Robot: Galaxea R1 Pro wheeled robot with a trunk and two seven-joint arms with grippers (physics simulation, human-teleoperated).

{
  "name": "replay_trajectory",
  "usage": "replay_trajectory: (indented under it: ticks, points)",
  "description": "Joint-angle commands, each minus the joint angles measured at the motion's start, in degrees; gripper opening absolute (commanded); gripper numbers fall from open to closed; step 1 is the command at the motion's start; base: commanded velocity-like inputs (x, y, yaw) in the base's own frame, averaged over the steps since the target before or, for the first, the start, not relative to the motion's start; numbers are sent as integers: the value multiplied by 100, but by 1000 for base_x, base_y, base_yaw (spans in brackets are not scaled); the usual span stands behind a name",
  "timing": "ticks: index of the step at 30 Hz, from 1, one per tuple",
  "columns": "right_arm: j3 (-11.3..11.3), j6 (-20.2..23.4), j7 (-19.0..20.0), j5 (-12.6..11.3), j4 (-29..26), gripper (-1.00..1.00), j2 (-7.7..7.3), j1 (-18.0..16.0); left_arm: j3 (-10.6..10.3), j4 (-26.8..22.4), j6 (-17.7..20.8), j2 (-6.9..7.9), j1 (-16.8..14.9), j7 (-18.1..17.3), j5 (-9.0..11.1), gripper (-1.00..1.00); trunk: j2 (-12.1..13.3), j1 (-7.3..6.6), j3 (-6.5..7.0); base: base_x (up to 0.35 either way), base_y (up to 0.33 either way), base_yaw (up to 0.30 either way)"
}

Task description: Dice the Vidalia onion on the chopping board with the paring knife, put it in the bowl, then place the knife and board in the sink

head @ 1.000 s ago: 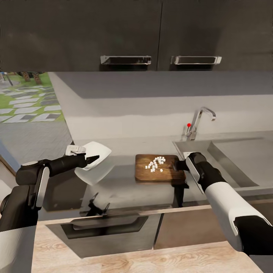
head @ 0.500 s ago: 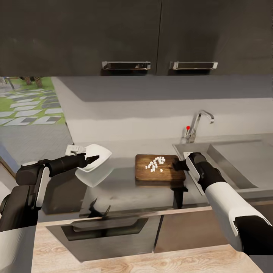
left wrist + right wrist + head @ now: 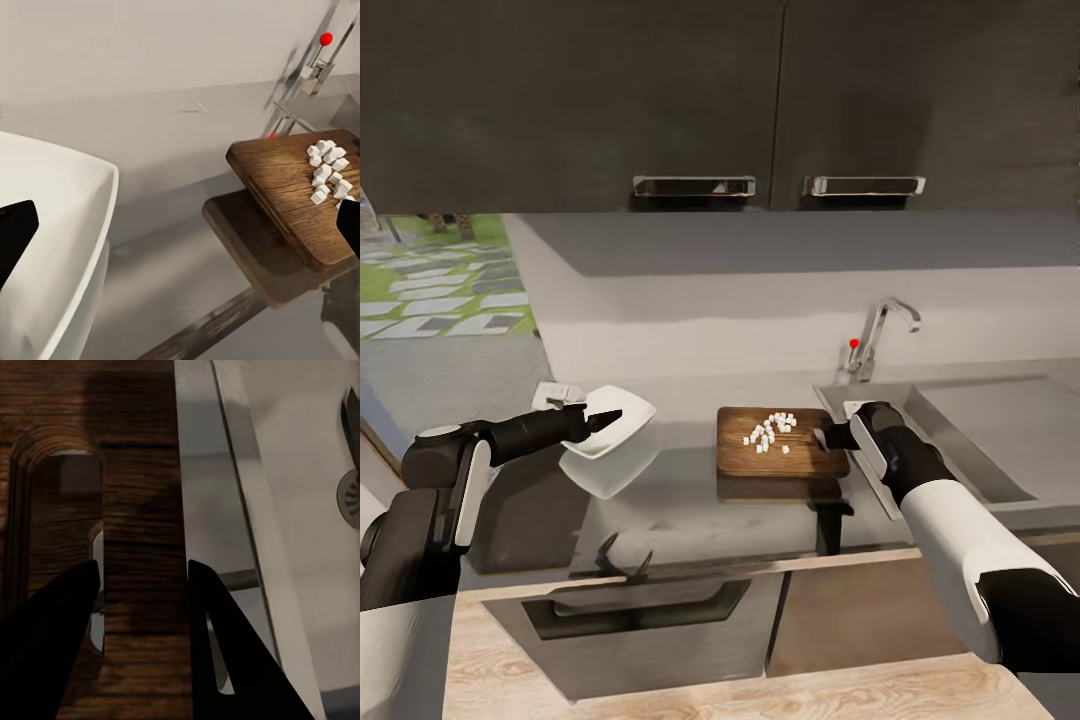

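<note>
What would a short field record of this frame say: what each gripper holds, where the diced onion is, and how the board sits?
left gripper: open and empty, above the bowl on the countertop
right gripper: shut on the chopping board at its handle-hole end
diced onion: on the board, none in the bowl
board: raised above the countertop, beside the sink
paring knife: cannot tell
</note>
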Motion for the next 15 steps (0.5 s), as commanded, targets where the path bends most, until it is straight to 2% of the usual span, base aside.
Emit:
replay_trajectory:
  ticks: [1, 15]
  points:
    - [36, 20, -46, -67, -6, -100, -8, -5, 8, -3, 42, -1, -6, -24, 0, 100, -5, 1, 2, 0, 0, 0]
    - [36, 20, -46, -67, -6, -100, -8, -5, 10, -3, 42, -1, -6, -25, 0, 100, -5, 1, 129, 0, 0, 0]
